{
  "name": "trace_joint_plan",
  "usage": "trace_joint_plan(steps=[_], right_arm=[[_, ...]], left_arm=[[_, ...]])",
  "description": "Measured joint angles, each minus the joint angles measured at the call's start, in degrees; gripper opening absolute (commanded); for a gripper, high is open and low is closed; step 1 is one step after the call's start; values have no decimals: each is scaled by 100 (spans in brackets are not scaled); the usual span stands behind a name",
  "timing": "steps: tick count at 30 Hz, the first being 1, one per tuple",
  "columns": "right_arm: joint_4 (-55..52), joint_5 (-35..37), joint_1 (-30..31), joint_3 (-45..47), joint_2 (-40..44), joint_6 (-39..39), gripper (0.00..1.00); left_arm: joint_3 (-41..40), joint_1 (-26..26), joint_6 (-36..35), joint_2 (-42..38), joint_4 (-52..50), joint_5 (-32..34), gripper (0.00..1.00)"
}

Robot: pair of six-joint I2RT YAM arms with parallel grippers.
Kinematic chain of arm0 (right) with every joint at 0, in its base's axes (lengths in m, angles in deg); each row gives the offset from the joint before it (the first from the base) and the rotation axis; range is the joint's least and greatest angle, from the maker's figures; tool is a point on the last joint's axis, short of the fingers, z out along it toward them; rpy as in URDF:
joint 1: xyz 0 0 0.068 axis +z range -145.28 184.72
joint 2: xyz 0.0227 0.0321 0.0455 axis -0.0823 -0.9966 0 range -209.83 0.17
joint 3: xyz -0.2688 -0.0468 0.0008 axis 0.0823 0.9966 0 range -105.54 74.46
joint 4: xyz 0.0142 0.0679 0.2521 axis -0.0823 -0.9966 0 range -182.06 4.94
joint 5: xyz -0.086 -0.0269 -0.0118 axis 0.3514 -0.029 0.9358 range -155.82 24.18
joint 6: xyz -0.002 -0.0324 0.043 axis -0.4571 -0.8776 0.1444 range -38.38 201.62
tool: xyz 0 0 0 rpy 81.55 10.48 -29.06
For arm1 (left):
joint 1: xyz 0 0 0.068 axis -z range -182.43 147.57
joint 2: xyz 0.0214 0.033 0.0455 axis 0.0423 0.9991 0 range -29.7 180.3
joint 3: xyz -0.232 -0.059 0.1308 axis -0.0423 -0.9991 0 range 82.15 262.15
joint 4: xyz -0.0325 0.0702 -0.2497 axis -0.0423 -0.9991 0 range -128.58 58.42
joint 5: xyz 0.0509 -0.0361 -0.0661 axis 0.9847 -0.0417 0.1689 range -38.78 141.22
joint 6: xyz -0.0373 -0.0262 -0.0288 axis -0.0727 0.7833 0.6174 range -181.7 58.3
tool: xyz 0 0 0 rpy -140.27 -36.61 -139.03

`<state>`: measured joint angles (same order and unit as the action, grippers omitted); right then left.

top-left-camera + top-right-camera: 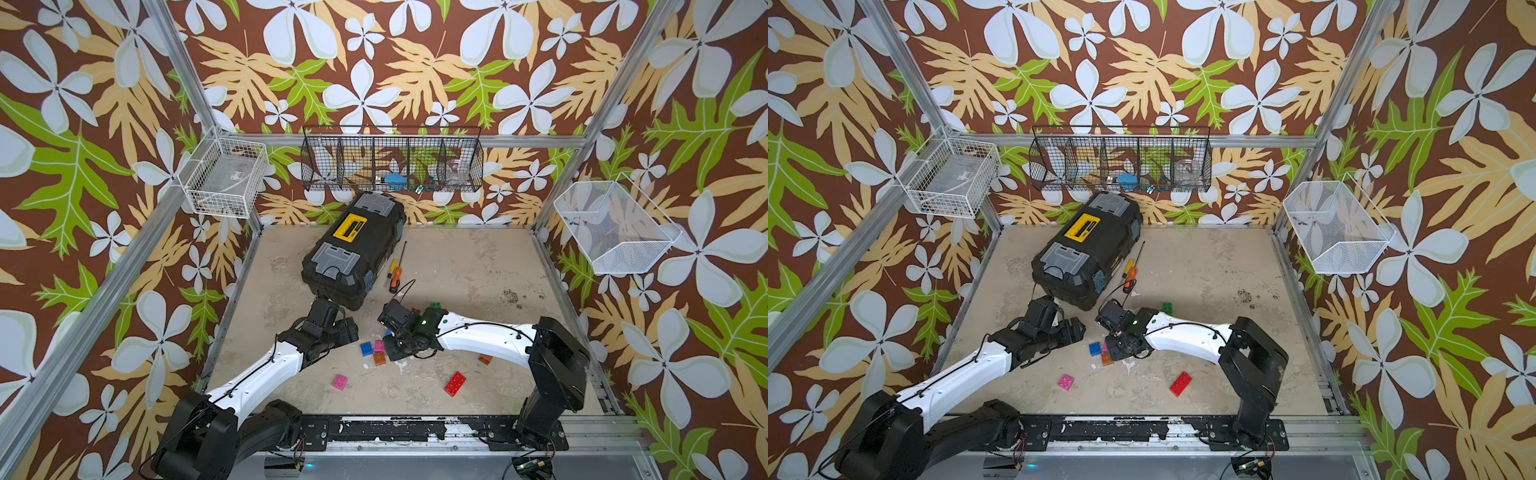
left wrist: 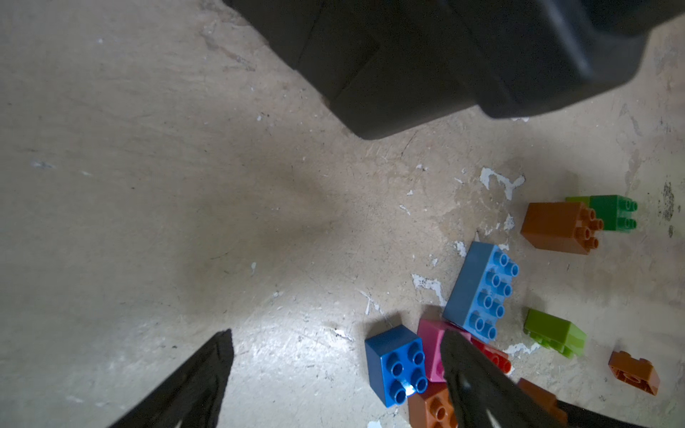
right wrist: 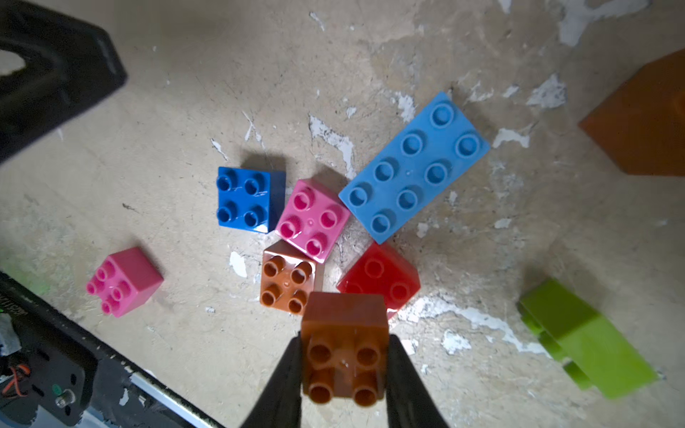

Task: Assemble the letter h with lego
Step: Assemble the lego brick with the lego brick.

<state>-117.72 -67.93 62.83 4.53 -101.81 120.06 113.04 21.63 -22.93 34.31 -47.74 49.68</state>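
My right gripper (image 3: 344, 346) is shut on an orange-brown square lego brick (image 3: 344, 333), held just above a cluster on the table. That cluster holds a dark blue square (image 3: 248, 200), a pink square (image 3: 313, 218), a long light-blue brick (image 3: 413, 166), an orange-brown square (image 3: 289, 283) and a red brick (image 3: 381, 278). A lime brick (image 3: 585, 337) lies on its side nearby. My left gripper (image 2: 337, 344) is open beside the dark blue square (image 2: 394, 365), holding nothing. The bricks lie separate; no letter h is in view.
A black toolbox (image 1: 353, 249) stands at the back, close to the left arm, with screwdrivers (image 1: 395, 278) beside it. A loose pink brick (image 1: 340, 382) and a long red brick (image 1: 455, 384) lie near the front. A green brick (image 1: 435, 306) sits behind the right arm.
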Motion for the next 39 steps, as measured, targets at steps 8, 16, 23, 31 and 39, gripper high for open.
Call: trace_joint_plan(steps=[8,16,23,31,39], right_arm=[[-378,197,4,-446,-219,-1513,31],[-728,229,-57,-713,-479,-3265,31],[-796,201,-258,-885,-721,-3888,31],[-813,76,-297,-986,-826,-4177,31],[-898,-243,-315,-892,-752,-4315,31]], left_arm=[[0,0,0,-17,4,-20,92],[33,0,0,-118,-96,120,92],[57,0,66,-636,-315,737,93],[22,0,164,-898,-420,1163,93],[22,0,164,-848,-420,1176,93]])
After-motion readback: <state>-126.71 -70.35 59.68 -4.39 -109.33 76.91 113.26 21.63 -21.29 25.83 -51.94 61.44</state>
